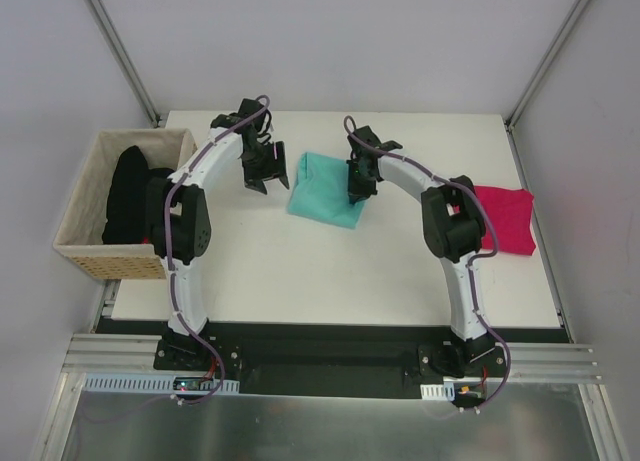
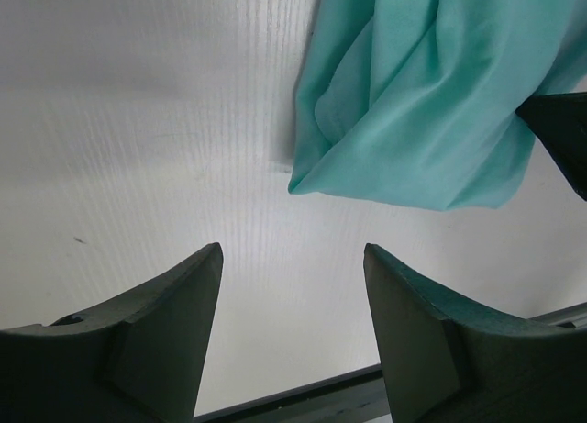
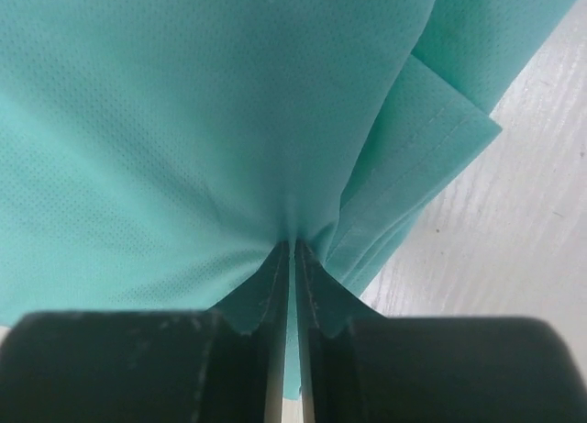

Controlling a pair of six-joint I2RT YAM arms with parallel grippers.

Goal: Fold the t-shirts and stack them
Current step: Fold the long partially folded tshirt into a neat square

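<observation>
A teal-green t-shirt (image 1: 325, 188) lies folded in a small bundle at the back middle of the table. My right gripper (image 1: 357, 192) is shut on its right edge; in the right wrist view the cloth (image 3: 183, 120) is pinched between the closed fingers (image 3: 275, 285). My left gripper (image 1: 264, 185) hovers open just left of the teal shirt, with only bare table between its fingers (image 2: 174, 304) and the shirt's corner (image 2: 404, 111) ahead. A magenta-pink t-shirt (image 1: 510, 219) lies folded at the right edge. Black and red t-shirts (image 1: 128, 193) lie in the basket.
A tan woven basket (image 1: 110, 256) stands off the table's left edge. The white table (image 1: 320, 281) ends at a dark front rail (image 2: 303, 400) by the arm bases. Grey walls and frame posts close in the back and sides.
</observation>
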